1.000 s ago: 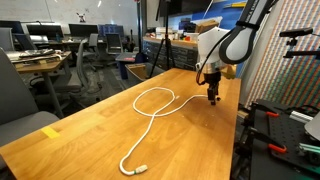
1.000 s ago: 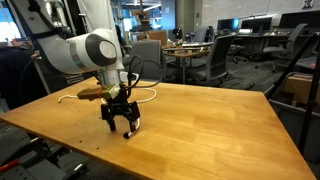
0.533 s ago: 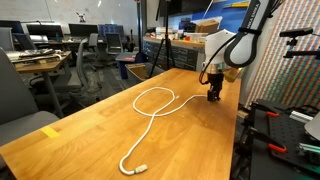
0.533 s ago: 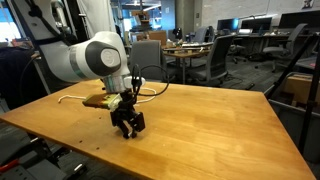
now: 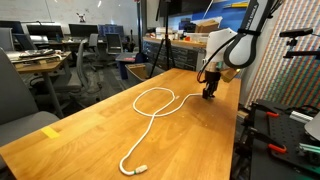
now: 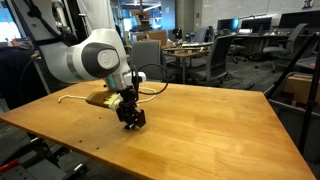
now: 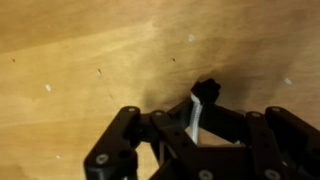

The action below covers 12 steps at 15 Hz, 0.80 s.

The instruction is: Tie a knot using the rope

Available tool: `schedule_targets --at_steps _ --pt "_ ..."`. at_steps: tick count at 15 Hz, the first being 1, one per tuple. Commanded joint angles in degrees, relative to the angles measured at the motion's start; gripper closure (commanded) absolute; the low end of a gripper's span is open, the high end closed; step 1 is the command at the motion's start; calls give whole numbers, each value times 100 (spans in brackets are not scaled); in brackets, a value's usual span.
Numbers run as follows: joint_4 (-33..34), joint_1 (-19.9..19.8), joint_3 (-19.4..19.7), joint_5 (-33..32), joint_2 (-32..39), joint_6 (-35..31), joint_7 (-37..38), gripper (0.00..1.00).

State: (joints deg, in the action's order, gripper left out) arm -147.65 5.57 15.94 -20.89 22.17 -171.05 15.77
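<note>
The wooden table fills both exterior views. Its top is bare apart from the cord and a yellow patch near the edge at 8 o'clock. In an exterior view the table offers broad open wood from the arm out toward 3 o'clock. The white arm reaches down close to the table's edge at 3 o'clock.

The rope lies in a loop at mid-table. One tail runs to 6 o'clock and stops short of the near edge; the other runs toward 2 o'clock, into the pincer.

In the wrist view the pincer is pressed together low over the wood, pinching the rope near its end, with the dark tip poking out at 12 o'clock.
</note>
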Motion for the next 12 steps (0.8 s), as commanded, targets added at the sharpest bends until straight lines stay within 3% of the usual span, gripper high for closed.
schedule_targets --at_steps 1,5,7,9,12 --pt "93 933 458 -2 -284 -520 163 94" --pt "660 2354 1292 -621 -692 -509 691 94" --pt "1126 2726 1301 -745 -678 -571 743 94" --pt "1559 2578 672 -405 -409 -872 402 95" --pt "2073 1903 -825 705 191 -1039 -257 95"
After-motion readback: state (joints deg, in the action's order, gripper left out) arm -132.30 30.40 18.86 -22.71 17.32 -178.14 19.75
